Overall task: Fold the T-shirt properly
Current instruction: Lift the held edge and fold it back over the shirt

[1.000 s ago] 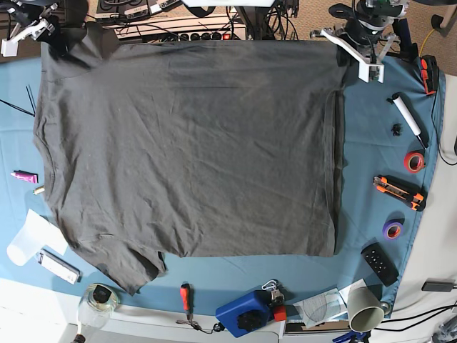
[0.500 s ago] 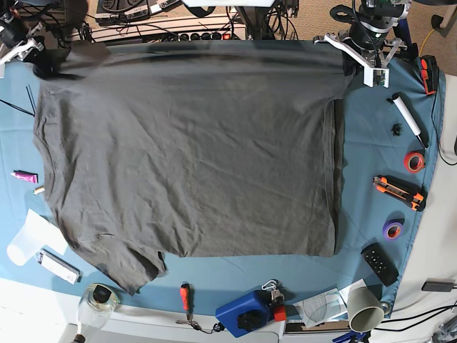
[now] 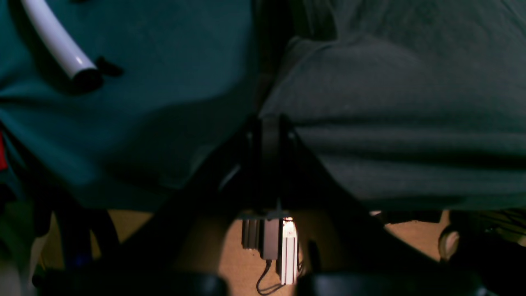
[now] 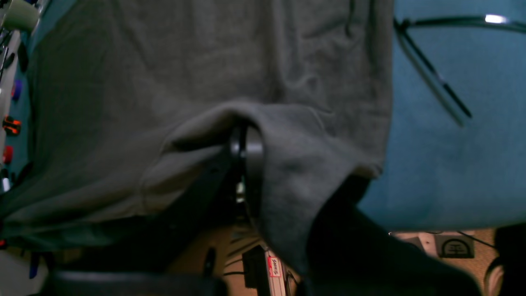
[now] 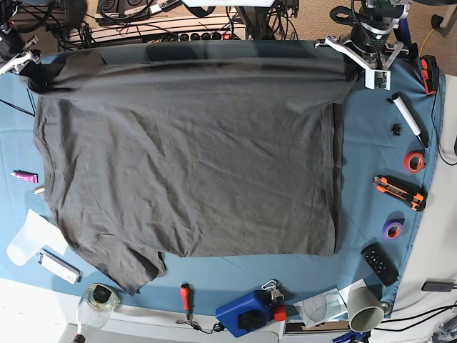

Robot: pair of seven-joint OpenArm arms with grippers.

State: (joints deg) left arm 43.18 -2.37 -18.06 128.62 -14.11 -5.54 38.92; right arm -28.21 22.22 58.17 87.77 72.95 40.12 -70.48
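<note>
The dark grey T-shirt (image 5: 193, 157) lies spread across the teal table cloth (image 5: 371, 143), one sleeve (image 5: 132, 268) at the front left. Its far edge is raised into a taut band between my two grippers. My left gripper (image 5: 351, 68) is at the far right corner, shut on the shirt's edge (image 3: 370, 102); its dark fingers (image 3: 267, 135) pinch the cloth. At the far left corner my right gripper (image 5: 28, 68) is shut on the shirt, and grey fabric (image 4: 296, 164) drapes over its fingers (image 4: 246, 152).
Along the right edge lie a white marker (image 5: 408, 118), red tape roll (image 5: 413, 161), orange knife (image 5: 398, 191), purple tape (image 5: 392, 229) and remote (image 5: 379, 263). At the front are a screwdriver (image 5: 186, 294), blue device (image 5: 246, 313), paper cup (image 5: 364, 311) and jar (image 5: 100, 300).
Both grippers have kept hold of the far corners. The right gripper has moved left and towards the front, and the shirt's far edge has come forward and drawn taut.
</note>
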